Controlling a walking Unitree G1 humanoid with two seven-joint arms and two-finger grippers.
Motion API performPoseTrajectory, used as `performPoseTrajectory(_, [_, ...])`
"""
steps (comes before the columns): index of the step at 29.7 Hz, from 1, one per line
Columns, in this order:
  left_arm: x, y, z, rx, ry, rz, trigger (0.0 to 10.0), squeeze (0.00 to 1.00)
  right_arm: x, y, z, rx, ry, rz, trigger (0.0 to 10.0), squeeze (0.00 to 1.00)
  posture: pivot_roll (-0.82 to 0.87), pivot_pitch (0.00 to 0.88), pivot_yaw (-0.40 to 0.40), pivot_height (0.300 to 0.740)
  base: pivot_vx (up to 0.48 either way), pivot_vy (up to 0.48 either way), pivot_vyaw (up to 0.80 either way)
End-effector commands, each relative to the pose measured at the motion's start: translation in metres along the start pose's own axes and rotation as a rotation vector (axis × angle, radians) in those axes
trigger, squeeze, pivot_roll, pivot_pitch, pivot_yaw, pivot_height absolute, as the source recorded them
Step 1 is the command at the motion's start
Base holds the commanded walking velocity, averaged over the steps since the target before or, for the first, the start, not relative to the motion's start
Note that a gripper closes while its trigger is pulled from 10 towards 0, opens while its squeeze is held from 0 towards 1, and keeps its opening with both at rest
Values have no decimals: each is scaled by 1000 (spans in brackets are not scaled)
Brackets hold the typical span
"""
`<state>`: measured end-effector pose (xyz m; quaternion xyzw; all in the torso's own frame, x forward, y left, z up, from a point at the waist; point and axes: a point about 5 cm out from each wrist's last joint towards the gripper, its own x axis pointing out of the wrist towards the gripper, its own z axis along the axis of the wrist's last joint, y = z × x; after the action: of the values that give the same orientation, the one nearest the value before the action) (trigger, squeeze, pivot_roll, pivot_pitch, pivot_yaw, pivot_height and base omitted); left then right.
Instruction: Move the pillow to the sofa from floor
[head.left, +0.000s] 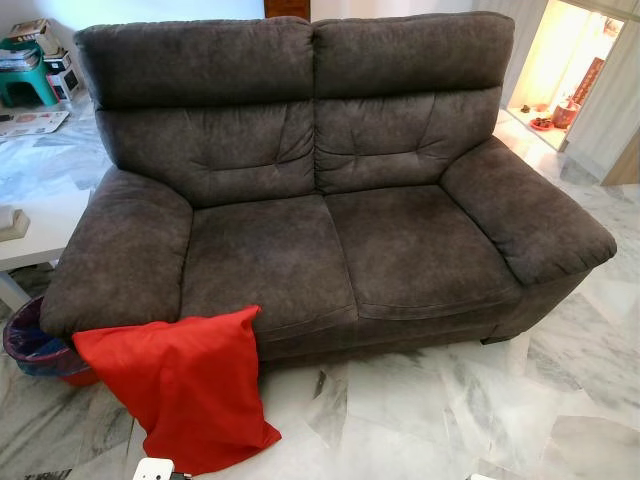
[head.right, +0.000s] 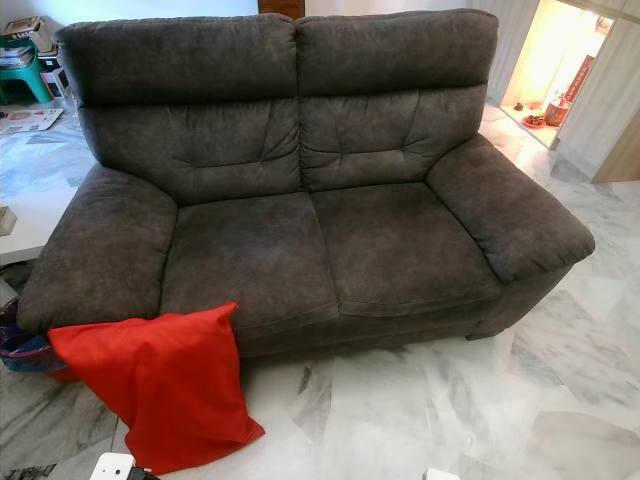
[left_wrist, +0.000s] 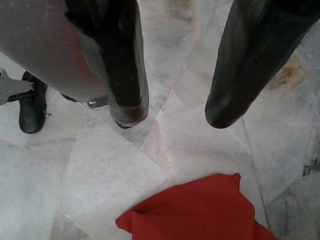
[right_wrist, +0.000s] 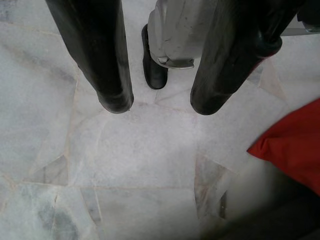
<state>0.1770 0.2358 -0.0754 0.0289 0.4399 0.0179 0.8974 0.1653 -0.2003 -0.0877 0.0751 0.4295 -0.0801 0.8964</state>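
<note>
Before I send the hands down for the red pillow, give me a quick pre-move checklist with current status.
1. Pillow located: ok. The red pillow stands on the marble floor, leaning against the sofa's front below the left armrest.
2. Left hand ready: ok. Fingers apart, nothing between them, above the floor just short of a pillow corner.
3. Right hand ready: ok. Fingers apart, empty, pillow edge off to one side.
4. Drop spot: ok. The sofa's seat cushions are bare.
5. Nearby clutter: not ok. A bin sits right beside the pillow, under the armrest.
6. Pillow's weight and firmness: cannot tell.
</note>
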Motion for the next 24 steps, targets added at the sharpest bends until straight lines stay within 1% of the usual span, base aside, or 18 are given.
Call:
performPoseTrajectory(1, [-3,6,-7,-4,22,10,10000,0,0,0,-2,16,4,-1,10000,0,-112,76,31,740,0,0,0])
performPoseTrajectory(11, [-4,11,-9,9,31,9,10000,0,-1,0,-2,14,4,-1,10000,0,-111,76,30,740,0,0,0])
performPoseTrajectory(13, [-5,11,-10,61,36,-2,10000,0,-1,0,-2,12,1,-3,10000,0,-110,76,29,740,0,0,0])
performPoseTrajectory(14, [-5,9,-11,131,41,-19,10000,0,-1,0,-1,5,-5,-9,10000,0,-110,76,29,740,0,0,0])
performPoseTrajectory(16, [-5,6,-13,175,43,-33,10000,0,-1,-1,0,8,-11,-16,10000,0,-110,76,29,740,0,0,0])
performPoseTrajectory(17, [-5,4,-14,190,44,-39,10000,0,0,-1,1,-23,-16,-19,10000,0,-110,76,31,740,0,0,0])
performPoseTrajectory(18, [-4,-1,-14,201,43,-45,10000,0,0,-2,3,-115,-20,-19,10000,0,-111,76,31,740,0,0,0])
performPoseTrajectory(19, [-3,-4,-14,204,42,-46,10000,0,-1,-2,2,-167,-15,-11,10000,0,-112,76,30,740,0,0,0])
performPoseTrajectory(22, [-2,-9,-14,212,41,-53,10000,0,-1,-2,0,-115,-15,-21,10000,0,-110,76,30,740,0,0,0])
performPoseTrajectory(24, [-2,-11,-14,169,39,-43,10000,0,-1,-2,-2,-93,-10,-22,10000,0,-111,76,29,740,0,0,0])
